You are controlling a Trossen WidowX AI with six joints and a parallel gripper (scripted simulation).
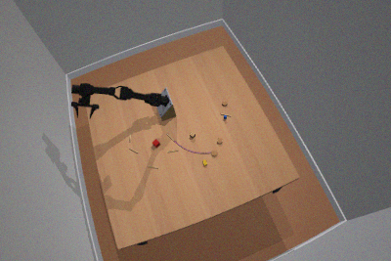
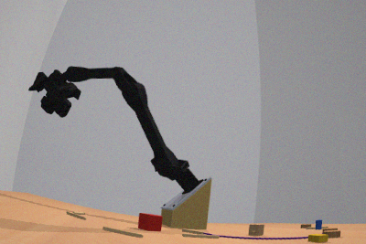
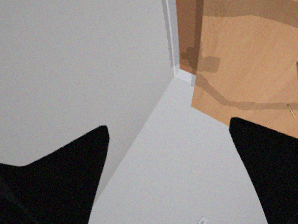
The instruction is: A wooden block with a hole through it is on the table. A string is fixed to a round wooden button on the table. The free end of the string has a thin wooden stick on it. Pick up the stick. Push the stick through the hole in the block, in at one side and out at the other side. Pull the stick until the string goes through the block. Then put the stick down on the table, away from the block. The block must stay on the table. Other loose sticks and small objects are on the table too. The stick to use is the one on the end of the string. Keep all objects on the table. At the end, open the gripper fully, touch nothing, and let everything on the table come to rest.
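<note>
My gripper [image 1: 84,111] [image 2: 56,103] [image 3: 170,128] is open and empty. It hangs high over the table's far left edge, well away from every object. A purple string [image 1: 191,149] [image 2: 261,238] runs from a round wooden button [image 1: 214,153] to a thin stick [image 1: 169,137] lying flat near the middle of the table. A red block [image 1: 156,143] [image 2: 150,221] sits just left of that stick. I cannot make out its hole. The wrist view shows only the wall, the floor and a corner of the table [image 3: 245,65].
Loose sticks [image 1: 133,151] [image 1: 172,152] [image 1: 152,167] lie around the red block. A yellow cube [image 1: 205,162] [image 2: 317,238], a dark cube [image 1: 193,136] [image 2: 256,229], a blue piece [image 1: 225,116] [image 2: 318,224] and two other round buttons [image 1: 225,104] [image 1: 220,141] lie to the right. The arm's wedge base [image 1: 166,107] [image 2: 189,207] stands at the back.
</note>
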